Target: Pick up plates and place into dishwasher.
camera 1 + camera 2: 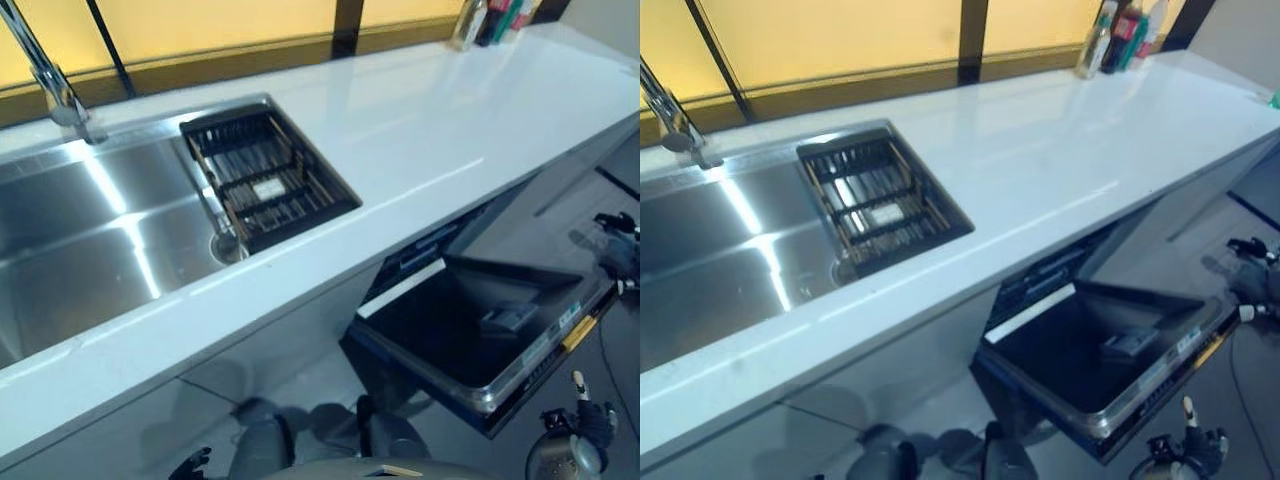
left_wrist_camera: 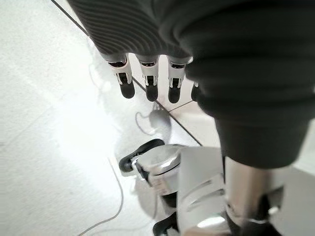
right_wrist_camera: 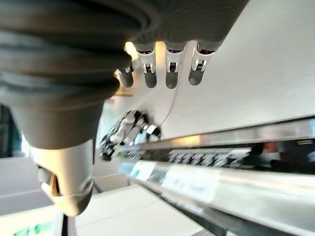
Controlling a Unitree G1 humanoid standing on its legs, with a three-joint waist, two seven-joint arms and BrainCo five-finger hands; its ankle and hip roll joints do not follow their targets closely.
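From the head, the dishwasher (image 1: 480,345) stands below the white counter (image 1: 420,130), its door dropped flat and open. The sink (image 1: 90,240) is set in the counter to the dishwasher's left, with a dark rack (image 1: 265,180) in the end nearer it. No plates can be made out.

Left wrist view: the left hand (image 2: 147,81) hangs over pale floor, fingers straight, holding nothing.

Right wrist view: the right hand (image 3: 167,66) hangs loose and empty just beside the dishwasher door's edge (image 3: 236,167).

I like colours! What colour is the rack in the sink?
Dark, nearly black rack, clearest in the left eye view.
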